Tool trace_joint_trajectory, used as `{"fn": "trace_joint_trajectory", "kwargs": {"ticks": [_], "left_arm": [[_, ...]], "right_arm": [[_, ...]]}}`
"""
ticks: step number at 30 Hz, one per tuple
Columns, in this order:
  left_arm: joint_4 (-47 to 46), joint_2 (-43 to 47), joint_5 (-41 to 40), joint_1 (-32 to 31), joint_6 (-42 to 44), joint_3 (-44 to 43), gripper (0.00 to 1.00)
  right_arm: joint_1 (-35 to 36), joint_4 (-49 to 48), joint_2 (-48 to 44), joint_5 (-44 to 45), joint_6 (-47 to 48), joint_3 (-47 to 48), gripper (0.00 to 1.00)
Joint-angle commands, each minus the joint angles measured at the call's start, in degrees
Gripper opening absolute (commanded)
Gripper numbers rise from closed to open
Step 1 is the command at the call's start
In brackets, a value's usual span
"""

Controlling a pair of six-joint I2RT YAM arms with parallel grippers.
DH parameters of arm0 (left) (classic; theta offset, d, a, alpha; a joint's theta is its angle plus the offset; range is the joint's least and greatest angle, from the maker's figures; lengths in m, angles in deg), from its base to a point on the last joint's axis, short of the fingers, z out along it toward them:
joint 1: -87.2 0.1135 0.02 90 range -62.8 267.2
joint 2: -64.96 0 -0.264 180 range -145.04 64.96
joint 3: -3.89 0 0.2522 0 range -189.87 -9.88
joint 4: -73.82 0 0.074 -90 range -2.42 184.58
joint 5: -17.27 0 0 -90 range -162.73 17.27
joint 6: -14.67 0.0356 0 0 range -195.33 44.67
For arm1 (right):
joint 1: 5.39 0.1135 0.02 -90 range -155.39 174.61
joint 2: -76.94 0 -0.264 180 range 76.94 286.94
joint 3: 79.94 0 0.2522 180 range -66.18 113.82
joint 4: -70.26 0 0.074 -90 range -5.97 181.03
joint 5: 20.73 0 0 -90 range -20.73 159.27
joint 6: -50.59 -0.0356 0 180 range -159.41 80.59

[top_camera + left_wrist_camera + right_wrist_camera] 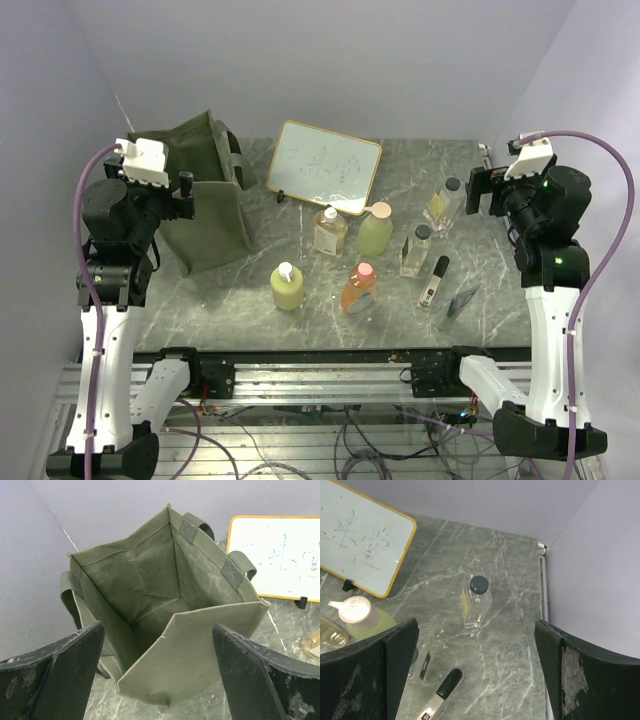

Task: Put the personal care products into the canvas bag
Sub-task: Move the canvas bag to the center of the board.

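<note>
Six small bottles stand out on the marbled desk (200,310), none yet in the canvas bag (205,200), which sits open-mouthed at the far left, well apart from them. The amber pump bottle (330,230) and the pink-capped green bottle (375,230) stand just beside each other in front of the wood-framed whiteboard (325,165). The yellow-green pump bottle (287,287) and the orange bottle (359,288) stand nearer the front edge. To the right are the near clear bottle (416,250) and the far clear bottle (476,605), both black-capped, with a slim black-capped tube (434,281) beside the nearer one.

The left hand (159,627) hangs spread wide above the bag's mouth, gripping nothing. The right hand (476,624), likewise spread and empty, hovers over the far clear bottle.

The likeliest trouble lies in the crowding. A wide-set finger coming down on one bottle could topple its neighbour, the tall pump bottles looking easiest to tip, or nudge the whiteboard off its little stand. The bag is the other worry: its soft near wall sags inward across part of the opening. A bottle released too near that side may catch the fabric, fold the wall or drop outside. The smooth clear bottles may also slip from a shallow pinch on the long carry across.
</note>
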Motion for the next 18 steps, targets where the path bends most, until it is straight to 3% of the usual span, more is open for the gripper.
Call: {"fn": "trace_joint_trajectory", "kwargs": {"ticks": [1, 5, 18], "left_arm": [[0.05, -2.79, 2.57, 0.06, 0.99, -1.53, 1.00], [4.31, -8.58, 4.10, -0.45, 0.98, -7.23, 0.99], [6.30, -24.90, 1.97, -12.55, -3.35, -18.00, 0.98]], "right_arm": [[-0.13, 1.36, 0.82, -2.50, 1.54, 1.32, 1.00], [-0.06, 2.98, 3.41, -5.75, 2.13, 2.18, 1.00], [-0.10, 4.60, 5.68, -11.14, 2.58, 1.99, 1.00]]}}
